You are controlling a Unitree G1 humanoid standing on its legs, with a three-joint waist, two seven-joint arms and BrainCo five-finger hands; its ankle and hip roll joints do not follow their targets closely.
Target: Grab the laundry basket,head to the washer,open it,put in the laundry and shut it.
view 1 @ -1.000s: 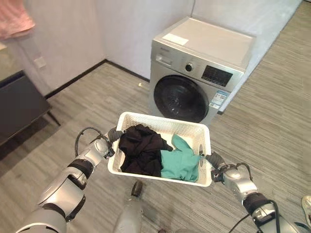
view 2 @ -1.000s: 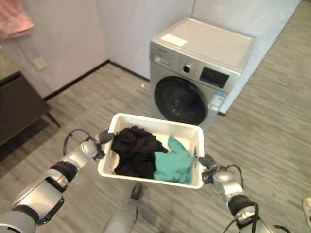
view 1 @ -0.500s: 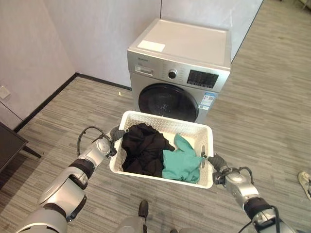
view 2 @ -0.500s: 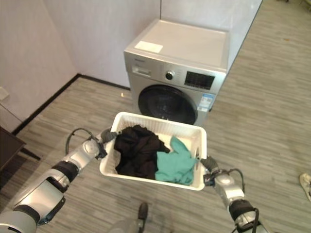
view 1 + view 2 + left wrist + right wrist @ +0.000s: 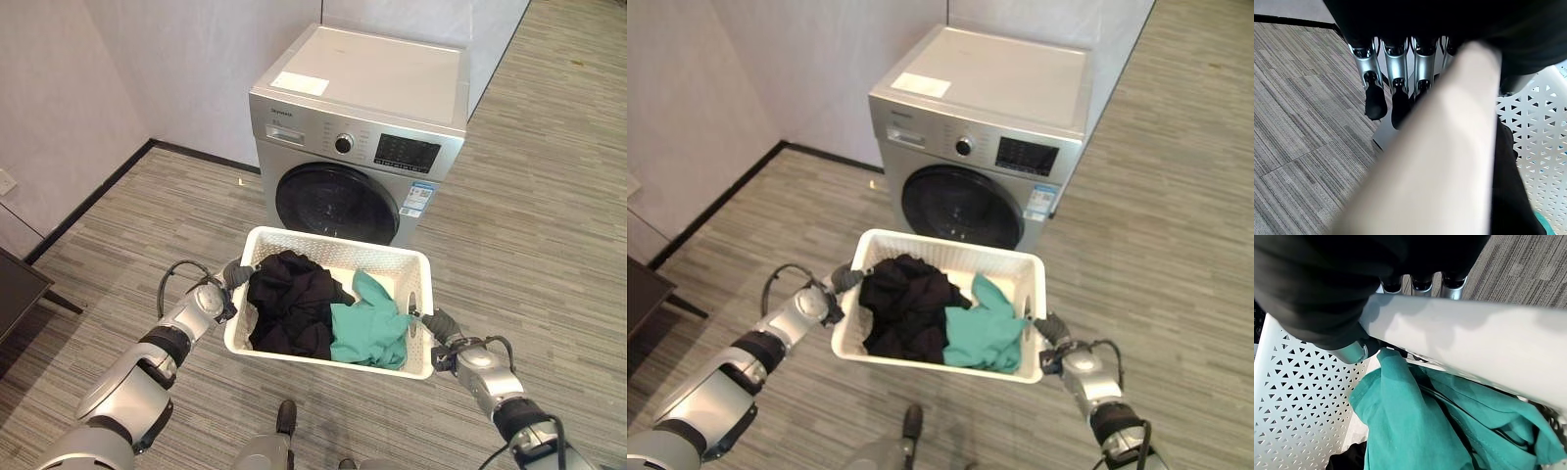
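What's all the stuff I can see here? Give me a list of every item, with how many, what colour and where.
Washing machine: one, silver-grey with a dark round door that is closed, against the wall ahead of the basket.
Laundry basket: one, white with perforated walls, held up in front of the washing machine.
Black garment: one, black, bunched in the basket's left half.
Green garment: one, teal green, in the basket's right half, touching the black one.
Dark furniture: one piece, at the far left edge by the wall; what it is cannot be told.
Left hand: one, curled round the basket's left rim.
Right hand: one, gripping the basket's right rim.
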